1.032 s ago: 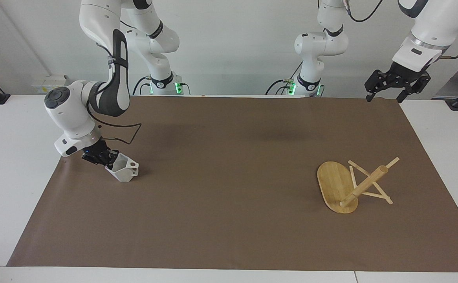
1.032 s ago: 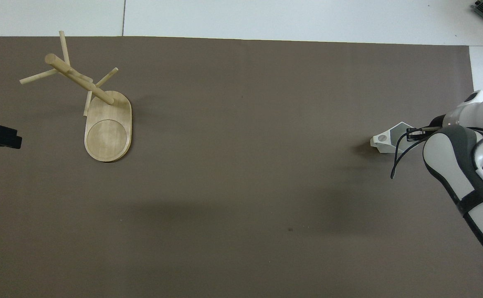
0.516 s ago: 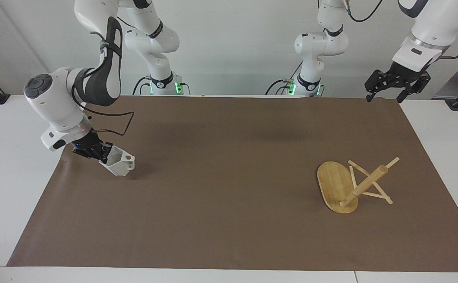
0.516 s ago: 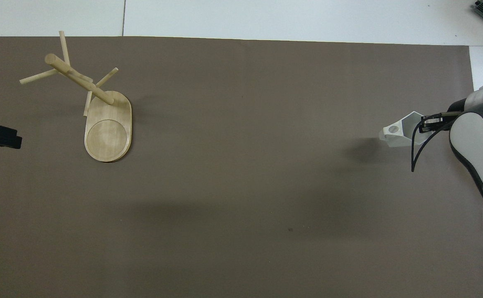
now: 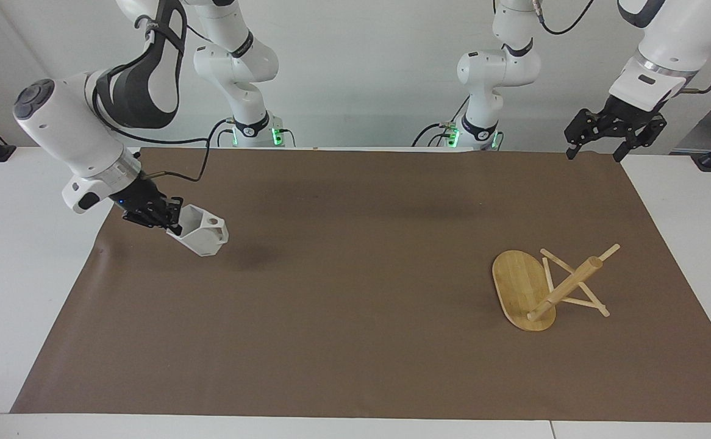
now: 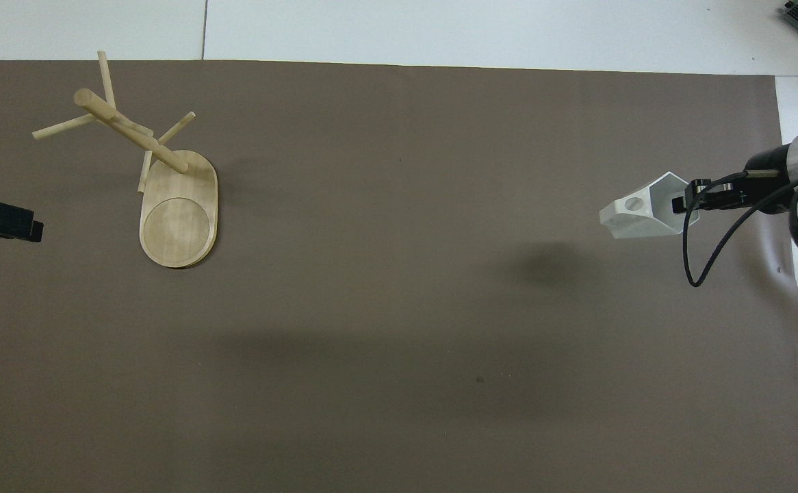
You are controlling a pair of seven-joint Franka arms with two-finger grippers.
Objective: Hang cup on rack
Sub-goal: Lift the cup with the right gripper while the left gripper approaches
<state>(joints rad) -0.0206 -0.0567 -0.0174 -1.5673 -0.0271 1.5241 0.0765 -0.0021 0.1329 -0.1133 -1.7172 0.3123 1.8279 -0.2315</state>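
A broad stretch of bare brown mat (image 5: pixel 355 341) separates the bamboo mug rack (image 5: pixel 544 286) from the white faceted cup (image 5: pixel 202 230); the rack stands near the left arm's end of the mat, which covers a white table (image 5: pixel 2 292). The right gripper (image 5: pixel 166 218) is clamped on the cup's rim, holding it tilted in the air over the mat's right-arm end, well apart from the rack. The left gripper (image 5: pixel 596 143) waits spread open over the middle of the mat's left-arm edge.
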